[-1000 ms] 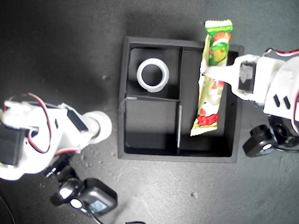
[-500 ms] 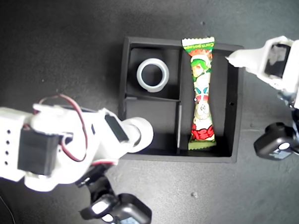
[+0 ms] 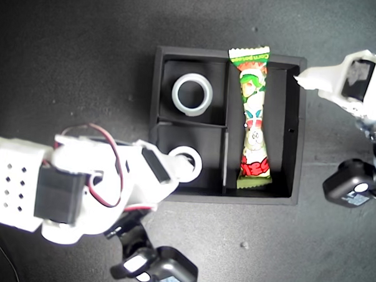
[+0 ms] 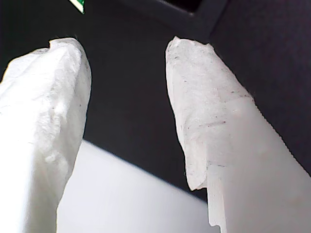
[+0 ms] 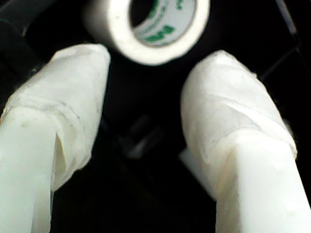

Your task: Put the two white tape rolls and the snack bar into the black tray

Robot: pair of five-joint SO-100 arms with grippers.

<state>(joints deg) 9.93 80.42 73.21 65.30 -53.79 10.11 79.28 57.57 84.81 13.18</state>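
Our second gripper (image 5: pixel 146 87) is standing with its two taped fingers (image 5: pixel 73 97) spread apart, and a white tape roll (image 5: pixel 146 29) is lying just beyond the tips, not pinched by them. In the exterior view this second arm is coming in from the lower left, and its end is reaching over the low edge of the black tray (image 3: pixel 155 114), where the roll (image 3: pixel 186 163) is sitting in the lower small compartment, partly hidden by the arm.

In the upper small compartment the other white tape roll (image 3: pixel 192 95) is lying flat, with its hole facing up and not touching the walls.

Further to the exterior view's right, the snack bar (image 3: pixel 252 119) is lying in the long compartment. Its long axis is running along the compartment, the green end toward the top of the exterior view and the red end toward the bottom.

At the exterior view's right edge, our first gripper (image 4: pixel 126 53) is hanging near the tray's upper corner, with the jaws apart and holding nothing.
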